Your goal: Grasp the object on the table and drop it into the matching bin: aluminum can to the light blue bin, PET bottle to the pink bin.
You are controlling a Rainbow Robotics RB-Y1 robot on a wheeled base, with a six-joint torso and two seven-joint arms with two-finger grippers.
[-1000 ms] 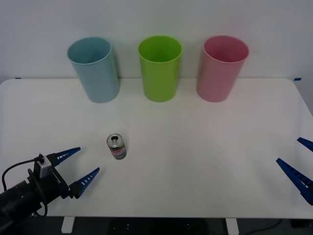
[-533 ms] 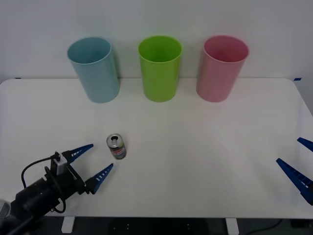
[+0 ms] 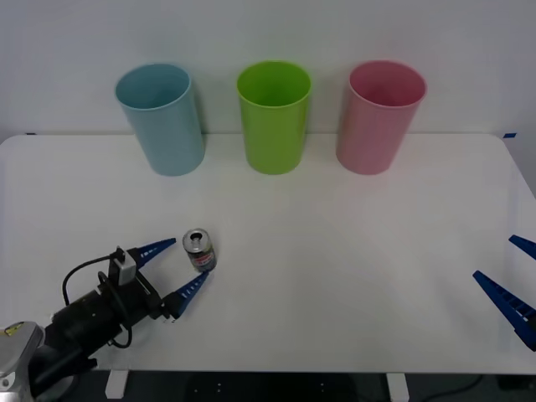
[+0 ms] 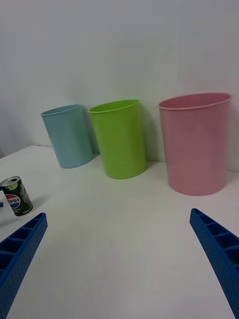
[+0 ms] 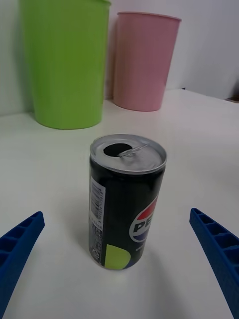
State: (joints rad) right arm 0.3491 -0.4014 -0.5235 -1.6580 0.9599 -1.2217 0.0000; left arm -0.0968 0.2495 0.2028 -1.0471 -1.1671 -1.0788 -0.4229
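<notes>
- Upright on the white flat table (image 3: 352, 276), near its front-left: small silver aluminum can w/ dark label (image 3: 199, 250).
- Left gripper (image 3: 175, 269) fingers spread open, either side of can, not touching.
- Right gripper (image 3: 512, 282) parked at right edge, fingers open.

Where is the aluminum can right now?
In the front view, the aluminum can stands upright on the table's near-left part, between the open left gripper's fingertips.

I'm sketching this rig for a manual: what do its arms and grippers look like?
The left gripper has two blue, ribbed, tapering fingers on a black body carrying a small grey block and a looping black cable. The right gripper has the same blue ribbed fingers.
</notes>
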